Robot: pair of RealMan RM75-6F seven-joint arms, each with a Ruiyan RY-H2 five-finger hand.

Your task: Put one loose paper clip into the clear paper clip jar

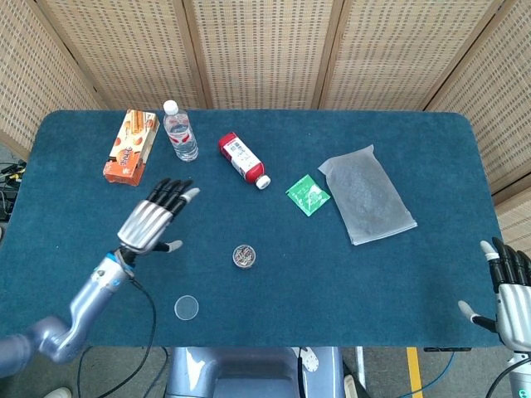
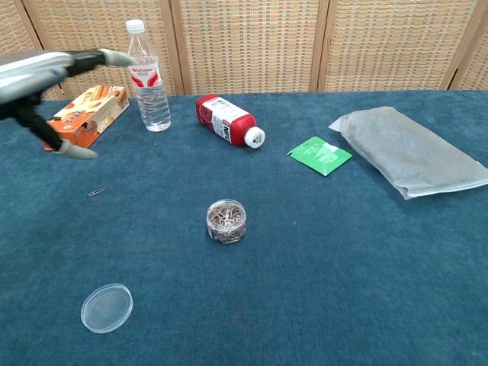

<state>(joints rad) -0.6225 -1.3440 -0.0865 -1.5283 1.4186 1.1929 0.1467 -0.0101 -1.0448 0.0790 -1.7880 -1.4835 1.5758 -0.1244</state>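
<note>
Head view shows the left hand (image 1: pixel 153 222) raised with fingers spread, holding nothing; the right hand (image 1: pixel 512 292) waits empty, fingers apart, at the table's (image 1: pixel 398 274) edge. The jar (image 2: pixel 226 221) stands uncapped, a loose paper clip (image 2: pixel 96 192) well left of it

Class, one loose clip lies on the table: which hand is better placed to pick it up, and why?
Left. The left hand, open, hovers near the loose clip on the table's left side. The right hand sits off the far right edge, well away.
</note>
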